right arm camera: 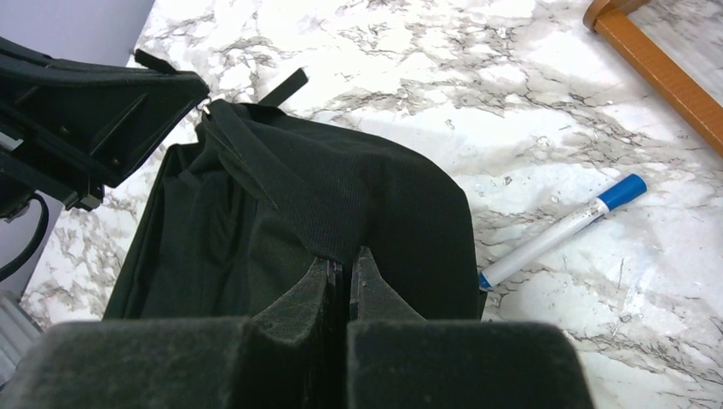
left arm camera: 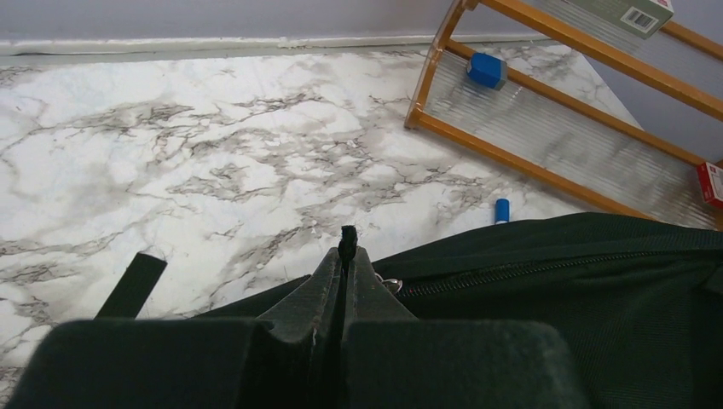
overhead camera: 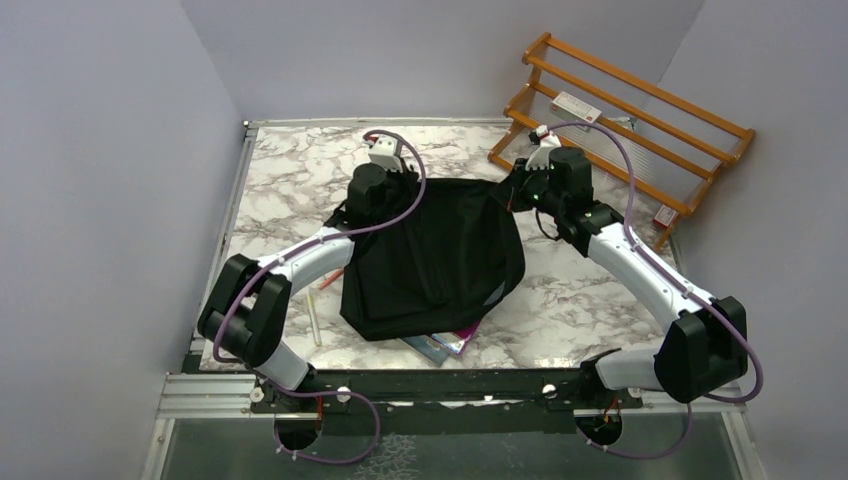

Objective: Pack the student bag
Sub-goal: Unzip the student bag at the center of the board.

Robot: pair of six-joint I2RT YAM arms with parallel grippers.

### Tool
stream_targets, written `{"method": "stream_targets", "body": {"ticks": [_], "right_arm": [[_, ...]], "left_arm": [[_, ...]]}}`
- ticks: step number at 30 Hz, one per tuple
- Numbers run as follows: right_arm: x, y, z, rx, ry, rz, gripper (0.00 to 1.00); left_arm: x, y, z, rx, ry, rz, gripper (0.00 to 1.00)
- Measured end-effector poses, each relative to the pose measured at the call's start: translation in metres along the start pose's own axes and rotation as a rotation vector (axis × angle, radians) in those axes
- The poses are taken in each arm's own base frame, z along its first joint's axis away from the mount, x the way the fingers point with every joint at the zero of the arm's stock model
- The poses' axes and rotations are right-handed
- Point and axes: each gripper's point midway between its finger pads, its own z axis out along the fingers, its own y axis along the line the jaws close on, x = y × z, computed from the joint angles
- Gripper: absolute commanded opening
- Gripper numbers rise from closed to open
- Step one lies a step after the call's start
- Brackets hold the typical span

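The student bag [overhead camera: 430, 255] is a large black fabric backpack in the middle of the marble table, its upper edge lifted between both arms. My left gripper [left arm camera: 347, 249] is shut on a small black zipper pull at the bag's far left corner, beside the metal slider [left arm camera: 391, 284] and the zipper line [left arm camera: 529, 268]. My right gripper [right arm camera: 348, 262] is shut on a fold of the bag's fabric rim at the far right corner [overhead camera: 512, 190]. In the right wrist view the bag's mouth [right arm camera: 196, 247] gapes dark; its inside is partly visible.
A wooden rack [overhead camera: 620, 110] stands at the back right with a blue eraser [left arm camera: 487, 70] and a small box [overhead camera: 575, 105] on it. A white marker with a blue cap [right arm camera: 563, 228] lies right of the bag. Books [overhead camera: 440, 343] poke out under its near edge. A pencil [overhead camera: 314, 320] lies at the left.
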Motion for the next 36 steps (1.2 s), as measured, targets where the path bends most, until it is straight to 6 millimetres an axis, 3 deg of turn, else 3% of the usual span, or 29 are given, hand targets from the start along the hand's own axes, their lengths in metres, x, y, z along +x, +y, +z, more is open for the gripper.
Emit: {"method": "stream_targets", "body": {"ticks": [16, 21, 26, 29, 31, 36], "right_arm": [[0.008, 0.001, -0.004, 0.006, 0.021, 0.024, 0.01], [0.006, 0.002, -0.008, 0.007, 0.017, 0.024, 0.01], [-0.002, -0.001, -0.017, 0.022, -0.010, 0.025, 0.01], [-0.001, -0.002, -0.017, 0.022, -0.008, 0.035, 0.02], [-0.001, -0.002, -0.017, 0.022, -0.006, 0.046, 0.08], [0.010, -0.011, -0.010, 0.060, 0.029, 0.058, 0.35]], "left_arm": [[0.026, 0.010, -0.013, -0.048, 0.035, -0.115, 0.00], [0.024, 0.011, -0.013, -0.056, 0.030, -0.117, 0.27], [0.028, 0.050, -0.013, -0.159, 0.064, -0.072, 0.62], [0.021, 0.051, -0.010, -0.140, 0.070, -0.059, 0.80], [0.011, 0.038, -0.007, -0.086, 0.061, -0.061, 0.87], [0.002, 0.021, -0.013, -0.011, 0.059, -0.066, 0.90]]}}
